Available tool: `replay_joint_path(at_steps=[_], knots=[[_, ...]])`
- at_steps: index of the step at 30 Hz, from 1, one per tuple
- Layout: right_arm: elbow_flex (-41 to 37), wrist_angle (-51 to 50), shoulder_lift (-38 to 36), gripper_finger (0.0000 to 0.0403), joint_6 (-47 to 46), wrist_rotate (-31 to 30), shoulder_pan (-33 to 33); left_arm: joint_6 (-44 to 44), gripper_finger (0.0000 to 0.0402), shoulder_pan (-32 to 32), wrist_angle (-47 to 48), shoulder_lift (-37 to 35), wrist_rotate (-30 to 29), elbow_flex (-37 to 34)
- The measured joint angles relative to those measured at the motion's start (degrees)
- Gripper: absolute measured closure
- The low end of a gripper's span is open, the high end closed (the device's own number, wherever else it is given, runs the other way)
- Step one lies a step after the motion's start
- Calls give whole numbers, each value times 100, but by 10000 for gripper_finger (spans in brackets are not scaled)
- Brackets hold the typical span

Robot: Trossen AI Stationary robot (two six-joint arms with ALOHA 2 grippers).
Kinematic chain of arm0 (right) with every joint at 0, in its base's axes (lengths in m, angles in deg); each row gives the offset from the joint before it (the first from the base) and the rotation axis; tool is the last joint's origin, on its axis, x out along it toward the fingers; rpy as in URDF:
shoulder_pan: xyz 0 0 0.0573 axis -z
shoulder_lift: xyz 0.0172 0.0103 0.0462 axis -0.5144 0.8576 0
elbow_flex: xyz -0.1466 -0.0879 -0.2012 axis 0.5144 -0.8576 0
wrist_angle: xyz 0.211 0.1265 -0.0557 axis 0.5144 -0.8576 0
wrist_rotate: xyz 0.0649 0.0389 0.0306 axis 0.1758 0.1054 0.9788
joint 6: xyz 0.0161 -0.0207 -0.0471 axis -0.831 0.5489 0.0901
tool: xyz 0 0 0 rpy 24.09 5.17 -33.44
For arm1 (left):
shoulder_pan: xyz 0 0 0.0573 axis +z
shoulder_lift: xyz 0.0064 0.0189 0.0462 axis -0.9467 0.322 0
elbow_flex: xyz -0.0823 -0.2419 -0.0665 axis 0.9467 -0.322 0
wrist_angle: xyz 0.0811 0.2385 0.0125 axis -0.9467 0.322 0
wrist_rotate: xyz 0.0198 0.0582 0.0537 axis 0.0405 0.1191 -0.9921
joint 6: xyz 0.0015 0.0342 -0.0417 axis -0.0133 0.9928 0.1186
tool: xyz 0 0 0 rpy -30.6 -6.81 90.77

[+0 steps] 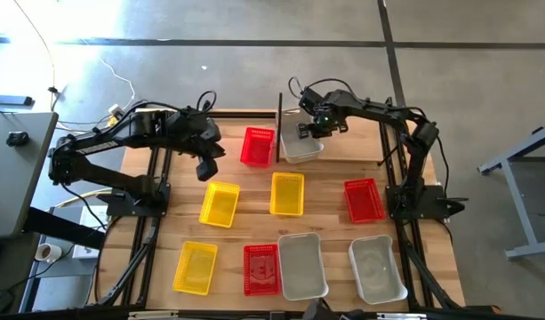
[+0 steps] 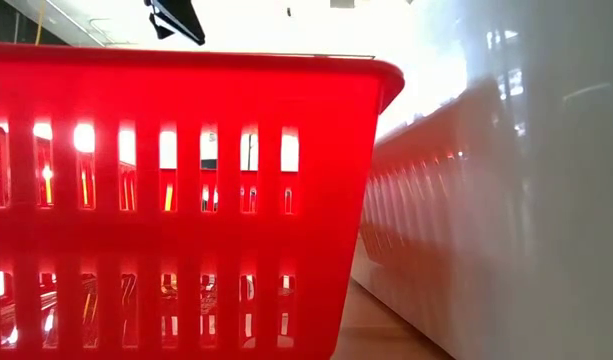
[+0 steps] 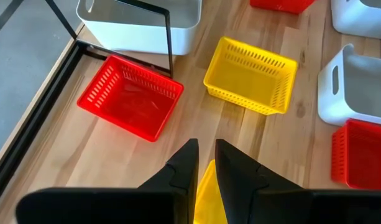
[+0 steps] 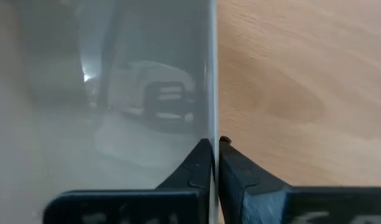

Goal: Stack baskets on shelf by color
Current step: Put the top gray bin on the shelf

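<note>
The right gripper [image 4: 215,163] is clamped on the wall of a clear basket [image 1: 300,147] at upper centre of the high view, beside a red basket [image 1: 257,147] on the table [image 1: 279,129], while the left gripper [image 1: 205,167], fingers nearly together and empty, hovers left of them.

no readable text, no labels, no brands, no numbers anywhere

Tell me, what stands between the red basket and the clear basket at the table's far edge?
In the high view, a thin black shelf post stands between the red basket and the clear basket.
</note>
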Motion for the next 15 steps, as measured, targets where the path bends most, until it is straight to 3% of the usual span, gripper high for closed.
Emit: replay_joint_path(at_steps=[15], knots=[[-2,-107,0,402,-1381,-199,-65,122,355,0,-80,0,-2,0]])
